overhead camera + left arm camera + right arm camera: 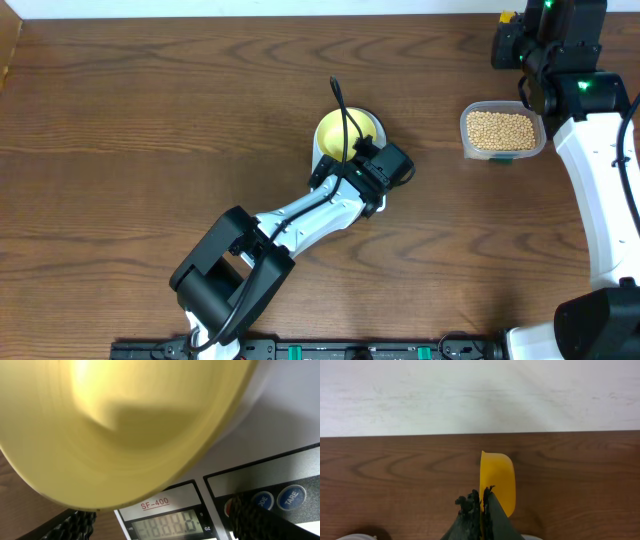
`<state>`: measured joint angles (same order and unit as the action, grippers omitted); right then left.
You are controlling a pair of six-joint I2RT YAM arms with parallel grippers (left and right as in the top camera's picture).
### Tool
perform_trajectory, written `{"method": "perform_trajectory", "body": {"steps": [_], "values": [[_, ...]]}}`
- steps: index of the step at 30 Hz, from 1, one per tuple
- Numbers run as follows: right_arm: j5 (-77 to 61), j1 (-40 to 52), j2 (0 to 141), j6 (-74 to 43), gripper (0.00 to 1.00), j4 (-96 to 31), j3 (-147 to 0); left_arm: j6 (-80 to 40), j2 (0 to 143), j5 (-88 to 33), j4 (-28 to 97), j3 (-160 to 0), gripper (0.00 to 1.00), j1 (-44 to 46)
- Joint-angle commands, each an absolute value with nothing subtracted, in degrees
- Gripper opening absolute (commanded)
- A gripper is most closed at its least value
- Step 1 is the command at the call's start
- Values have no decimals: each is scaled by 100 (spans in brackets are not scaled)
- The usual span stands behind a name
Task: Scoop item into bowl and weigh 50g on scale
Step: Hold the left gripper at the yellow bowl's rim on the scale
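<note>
Two robot arms work at a dark wooden table. The step in hand looks like readying the scale before any scooping.

The left arm reaches to the table's middle, where a white scale (280, 440) carries a pale-yellow bowl (330, 130). From overhead the bowl appears empty, though a cable crosses part of it. The left gripper (165, 525) hangs low over the scale's front edge with its fingers (255, 515) spread wide and pinching nothing. One finger is near the tare button (292, 496), and the display (170, 527) between the fingers shows a full row of digits.

The right arm is at the far right corner, just beyond a clear tub (466, 120) filled with beans (500, 128). The tub sits well apart from the bowl. The right gripper (481, 497) is pressed together on the handle of a bright yellow scoop (497, 480), which is turned on edge. Its contents cannot be seen.

Next, probably, the scale needs zeroing — then the scoop must dip into the tub and carry beans across to the bowl without spilling.

The table (150, 120) is brown wood grain, bare apart from these things. Behind it stands a plain white wall (470, 395).
</note>
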<state>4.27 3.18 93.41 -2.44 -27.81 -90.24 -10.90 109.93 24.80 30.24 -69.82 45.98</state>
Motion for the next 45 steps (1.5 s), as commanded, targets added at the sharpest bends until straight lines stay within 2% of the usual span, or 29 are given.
{"method": "perform_trajectory", "body": {"steps": [1, 18, 45], "values": [[395, 303, 9369, -311, 1, -2744, -9019, -1057, 11076, 2510, 3028, -6807, 88, 4595], [395, 298, 9369, -311, 1, -2698, -9019, -1015, 10248, 2510, 3295, -6925, 88, 4595], [392, 305, 9369, -316, 1, -2794, -9019, -1017, 10221, 2508, 3420, -6923, 88, 4595]]}}
